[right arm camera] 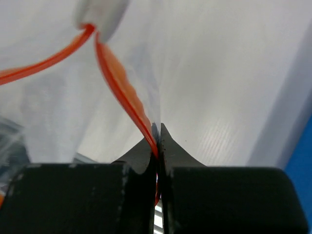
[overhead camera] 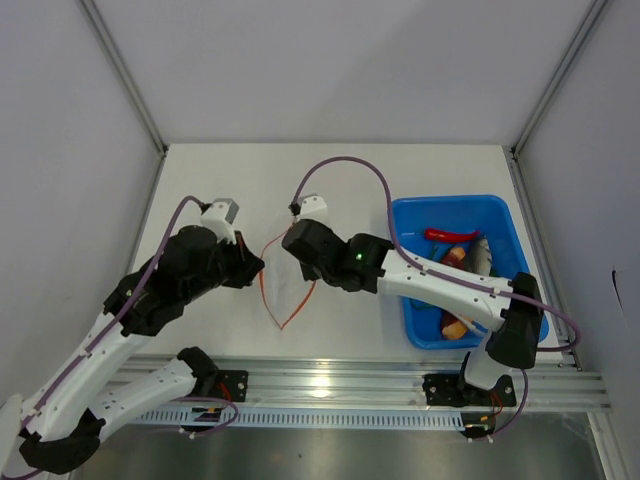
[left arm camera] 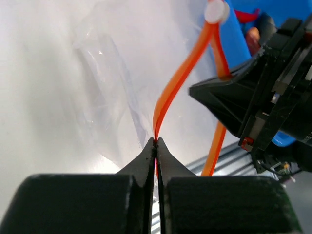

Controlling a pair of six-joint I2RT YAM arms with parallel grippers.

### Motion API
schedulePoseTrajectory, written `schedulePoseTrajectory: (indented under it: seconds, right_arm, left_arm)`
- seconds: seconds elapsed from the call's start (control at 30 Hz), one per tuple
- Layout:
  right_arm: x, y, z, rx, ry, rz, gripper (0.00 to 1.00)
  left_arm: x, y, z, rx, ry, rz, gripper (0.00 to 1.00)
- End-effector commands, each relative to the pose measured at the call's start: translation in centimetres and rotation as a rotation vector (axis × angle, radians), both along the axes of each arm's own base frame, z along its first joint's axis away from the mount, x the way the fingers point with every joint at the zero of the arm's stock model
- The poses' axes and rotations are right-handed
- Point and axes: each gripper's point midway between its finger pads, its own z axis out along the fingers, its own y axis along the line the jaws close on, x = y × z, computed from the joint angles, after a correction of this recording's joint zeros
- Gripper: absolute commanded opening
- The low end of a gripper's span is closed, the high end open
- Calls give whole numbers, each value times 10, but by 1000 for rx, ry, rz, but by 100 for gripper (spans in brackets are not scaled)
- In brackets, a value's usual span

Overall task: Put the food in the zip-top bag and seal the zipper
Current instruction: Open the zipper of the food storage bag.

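At 9 o'clock, the left gripper (left arm camera: 156, 142) is pressed together on one strand of the thin orange-red zipper (overhead camera: 268, 300). The crinkly clear zip-top bag (overhead camera: 285, 288) is mid-table between both arms, and its mouth strands form a V whose tip points to 6 o'clock. The right gripper (right arm camera: 158, 127) pinches the other strand. At 3 o'clock, the right forearm crosses the blue plastic tray (overhead camera: 505, 215), partly hiding the sausage in its yellow bun (overhead camera: 453, 258).

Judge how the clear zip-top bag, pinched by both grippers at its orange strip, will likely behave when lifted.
Probably floppy: the zip-top bag is thin, crinkled film, and the zipper curves between the left gripper and right gripper. Likely light, since it looks empty. Possibly slippery, being glossy.
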Motion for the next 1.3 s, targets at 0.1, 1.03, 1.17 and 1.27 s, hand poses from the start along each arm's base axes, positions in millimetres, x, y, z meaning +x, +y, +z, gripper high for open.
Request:
schedulePoseTrajectory:
  seconds: [0.1, 1.03, 1.17, 1.27]
  right_arm:
    - [11, -6, 16, -42, -90, -113, 0]
    - [2, 31, 30, 135, 16, -6, 0]
    - [3, 28, 29, 152, 36, -2, 0]
    - [4, 22, 25, 150, 48, -9, 0]
  left_arm:
    - [-2, 21, -3, 36, -4, 86, 1]
    - [-10, -36, -32, -35, 66, -171, 38]
    - [-6, -29, -42, -4, 72, -137, 22]
    - [-2, -19, -39, 25, 43, -94, 18]
